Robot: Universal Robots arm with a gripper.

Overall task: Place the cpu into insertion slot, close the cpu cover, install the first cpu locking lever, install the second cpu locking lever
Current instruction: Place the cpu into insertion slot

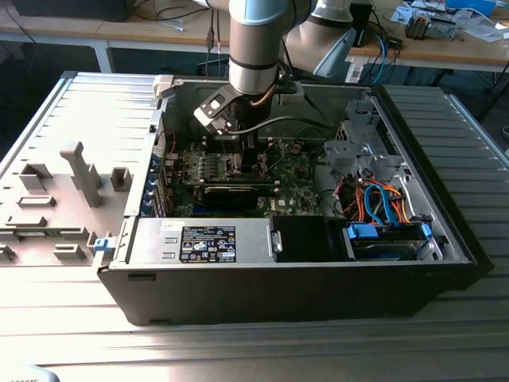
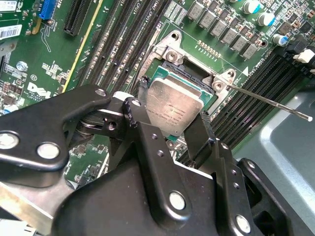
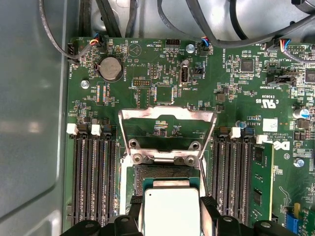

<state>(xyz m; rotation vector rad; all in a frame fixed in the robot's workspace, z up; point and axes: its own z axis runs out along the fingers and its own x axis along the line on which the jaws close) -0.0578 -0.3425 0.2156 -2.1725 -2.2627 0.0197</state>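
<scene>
Grey slatted bench [image 1: 254,350], open PC case [image 1: 278,296] on it, grey panel [image 1: 103,111] w/ blocks [image 1: 83,171] beside

Matt silvery metal tops the cpu [image 2: 174,105]; the cpu cover [image 3: 167,113] is shinier bare metal.

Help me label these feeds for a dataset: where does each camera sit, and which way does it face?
Exterior view: off the arm, above the open case, looking down inside; the arm shows.
Second wrist view: on the arm, looking obliquely along the black pincer at the cpu it grips.
First wrist view: on the arm, looking down on the open cover and slot; fingertips show.
Shared: both wrist views show the cpu over the slot.
</scene>
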